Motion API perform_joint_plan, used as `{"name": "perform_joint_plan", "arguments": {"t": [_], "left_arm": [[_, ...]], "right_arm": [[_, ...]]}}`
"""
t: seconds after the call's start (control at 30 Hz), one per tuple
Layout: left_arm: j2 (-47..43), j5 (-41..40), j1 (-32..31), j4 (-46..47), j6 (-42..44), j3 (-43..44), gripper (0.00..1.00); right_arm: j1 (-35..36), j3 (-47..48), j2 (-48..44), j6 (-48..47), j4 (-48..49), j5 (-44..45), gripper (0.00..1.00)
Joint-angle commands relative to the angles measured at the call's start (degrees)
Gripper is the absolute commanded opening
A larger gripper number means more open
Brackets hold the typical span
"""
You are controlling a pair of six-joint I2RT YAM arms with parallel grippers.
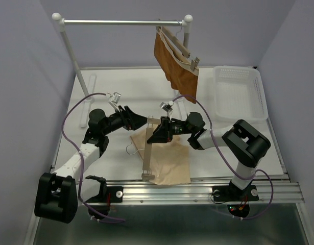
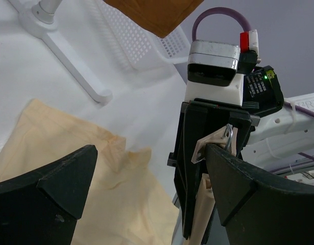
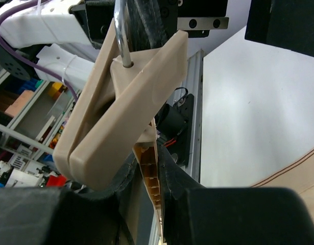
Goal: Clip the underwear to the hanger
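The beige underwear (image 1: 169, 161) lies flat on the table in front of the arms; it also shows in the left wrist view (image 2: 85, 168). The wooden hanger (image 1: 148, 153) is held in the air above its left part, with its metal hook (image 1: 131, 149) pointing left. My right gripper (image 1: 157, 133) is shut on the hanger's far end, just below the end clip (image 3: 121, 97), with the bar (image 3: 158, 178) pinched between its fingers. My left gripper (image 1: 140, 122) is open, just left of that end. In its view the clip (image 2: 214, 143) sits beside its right finger (image 2: 248, 194), untouched.
A white rail rack (image 1: 121, 22) stands at the back with a rust-brown garment (image 1: 177, 64) on a second wooden hanger. A white plastic basket (image 1: 238, 92) sits at the back right. The rack's foot (image 2: 70, 66) lies left of the cloth.
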Motion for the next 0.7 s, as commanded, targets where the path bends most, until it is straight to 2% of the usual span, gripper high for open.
{"name": "perform_joint_plan", "arguments": {"t": [0.0,0.3,0.67], "left_arm": [[-2.6,3.7,-0.28,8.13,-1.52,1.52,0.99],[-4.98,-2.72,-0.19,0.12,1.02,0.47,0.99],[-7.53,-3.61,2.27,-3.75,1.29,2.4,0.99]], "right_arm": [[0.08,2.01,0.18,0.64,-0.06,-0.5,0.01],[-0.44,1.05,-5.7,-6.92,-9.28,4.07,0.01],[-2.56,-0.62,-5.45,-4.46,-6.47,2.59,0.01]]}}
